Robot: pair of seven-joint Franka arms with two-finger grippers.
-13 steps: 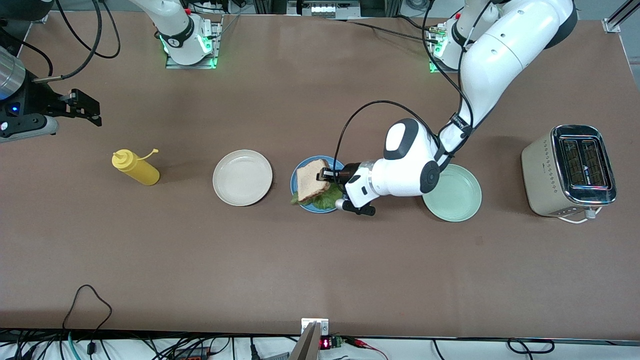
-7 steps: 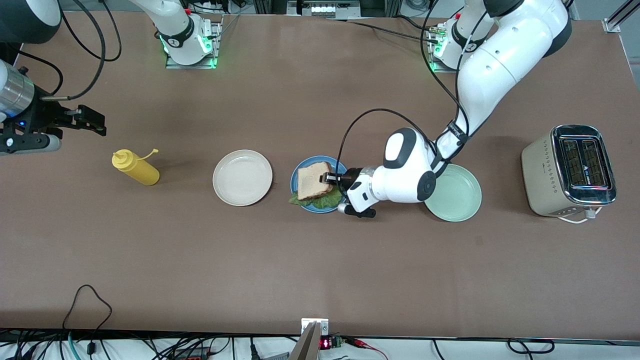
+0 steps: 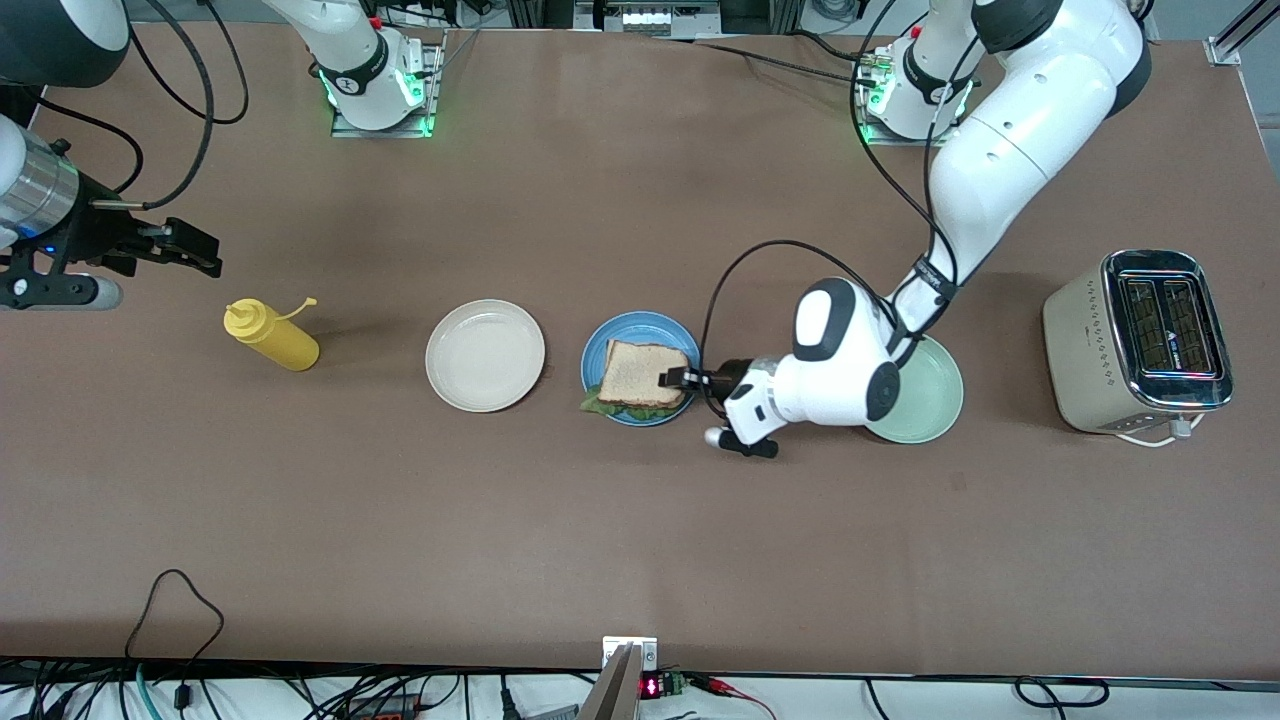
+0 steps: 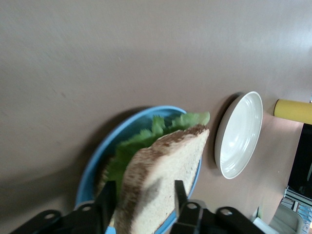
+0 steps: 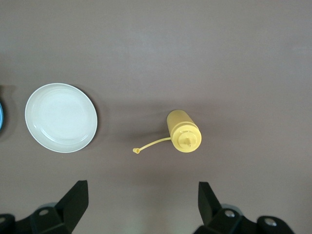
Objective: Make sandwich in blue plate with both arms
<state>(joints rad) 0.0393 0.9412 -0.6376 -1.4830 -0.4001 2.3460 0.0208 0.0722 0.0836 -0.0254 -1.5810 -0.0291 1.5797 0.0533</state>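
The sandwich's top toast slice (image 3: 643,372) lies flat on a ruffled green lettuce leaf (image 3: 598,404) in the blue plate (image 3: 632,324). My left gripper (image 3: 672,379) sits low at the plate's edge toward the left arm's end, open, one finger either side of the toast's corner. The left wrist view shows the toast (image 4: 165,165), the lettuce (image 4: 146,139) and the blue plate (image 4: 95,163), with the left gripper (image 4: 144,195) apart around the slice. My right gripper (image 3: 203,257) hangs open and empty over the table by the yellow bottle; it appears in its own view as the right gripper (image 5: 142,200).
A cream-white plate (image 3: 485,355) lies beside the blue plate, toward the right arm's end. A yellow squeeze bottle (image 3: 270,337) stands past it. A mint-green plate (image 3: 935,400) lies partly under the left arm. A toaster (image 3: 1140,340) stands at the left arm's end.
The left gripper lowered the tilted toast flat onto the lettuce, then its jaws began to part. The right gripper shifted slightly.
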